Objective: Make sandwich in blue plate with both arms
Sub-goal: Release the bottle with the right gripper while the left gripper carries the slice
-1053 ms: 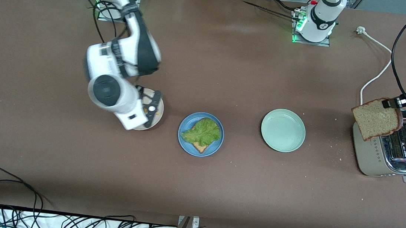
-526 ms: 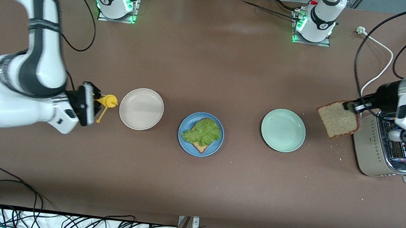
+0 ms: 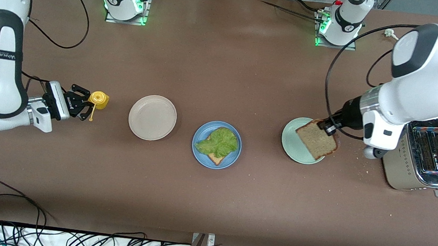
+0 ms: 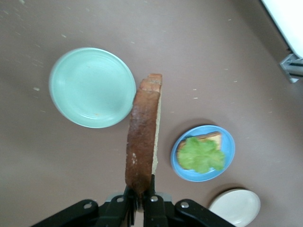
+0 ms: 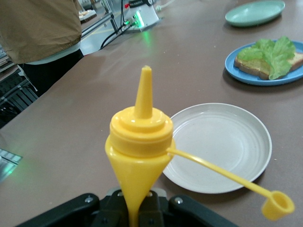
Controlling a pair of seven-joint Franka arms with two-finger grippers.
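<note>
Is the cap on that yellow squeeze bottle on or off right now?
Off. In the right wrist view the yellow bottle, held in the right gripper, has a bare nozzle; its cap dangles beside it on its tether.

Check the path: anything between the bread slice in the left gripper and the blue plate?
Nothing visible. The left gripper holds the bread slice over the pale green plate; only bare table lies between that and the blue plate, already bearing bread and lettuce.

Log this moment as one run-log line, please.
left gripper: shut on bread slice, over pale green plate | right gripper: shut on yellow bottle | blue plate: bread with lettuce, untopped
</note>
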